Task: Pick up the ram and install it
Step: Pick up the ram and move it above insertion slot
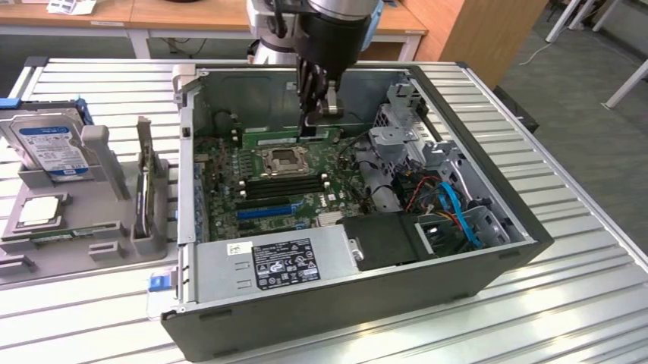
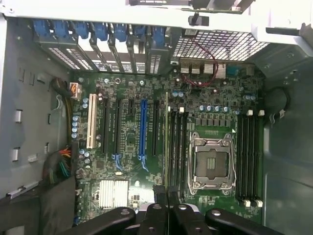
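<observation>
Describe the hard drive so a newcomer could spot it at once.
Find the open computer case; on the exterior view's left lies a grey holder tray. At its far end sits the hard drive, the only boxy silver thing with a blue label.

legible text: none | black label (image 1: 287, 263) on power supply (image 1: 224, 267), case (image 1: 354, 318) end opposite the pincer (image 1: 322, 115): print too small to read | blue label (image 1: 48, 142) on hard drive (image 1: 29, 121), outside case: unreadable
</observation>
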Controlling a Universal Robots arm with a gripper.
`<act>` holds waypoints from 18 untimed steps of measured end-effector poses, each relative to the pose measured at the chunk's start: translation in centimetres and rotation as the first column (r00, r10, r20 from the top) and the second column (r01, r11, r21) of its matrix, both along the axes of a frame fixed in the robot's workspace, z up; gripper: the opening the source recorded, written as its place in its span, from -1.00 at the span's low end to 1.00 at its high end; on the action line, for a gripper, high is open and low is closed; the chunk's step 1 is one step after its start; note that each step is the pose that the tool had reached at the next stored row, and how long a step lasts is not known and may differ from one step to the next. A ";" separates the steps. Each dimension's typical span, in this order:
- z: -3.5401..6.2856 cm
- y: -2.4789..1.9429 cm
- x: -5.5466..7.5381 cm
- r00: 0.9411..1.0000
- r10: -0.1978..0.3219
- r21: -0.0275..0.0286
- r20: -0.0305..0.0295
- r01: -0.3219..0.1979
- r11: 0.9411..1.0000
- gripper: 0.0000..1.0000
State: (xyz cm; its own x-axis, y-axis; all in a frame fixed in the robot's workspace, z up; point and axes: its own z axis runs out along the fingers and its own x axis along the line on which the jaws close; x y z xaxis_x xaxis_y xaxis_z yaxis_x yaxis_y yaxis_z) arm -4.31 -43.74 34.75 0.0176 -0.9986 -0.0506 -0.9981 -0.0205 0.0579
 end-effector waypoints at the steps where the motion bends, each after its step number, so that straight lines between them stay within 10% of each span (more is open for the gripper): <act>1: -0.18 0.00 0.0 1.000 0.000 0.000 0.000 0.000 1.000 -0.77; 18: -0.96 0.03 0.6 1.000 0.000 0.001 -0.001 0.000 1.000 -0.77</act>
State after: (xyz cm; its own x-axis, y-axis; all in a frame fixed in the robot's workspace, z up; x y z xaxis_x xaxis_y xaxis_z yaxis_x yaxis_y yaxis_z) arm -3.70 -43.70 33.79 0.0175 -0.9985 -0.0519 -0.9981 -0.0205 0.0585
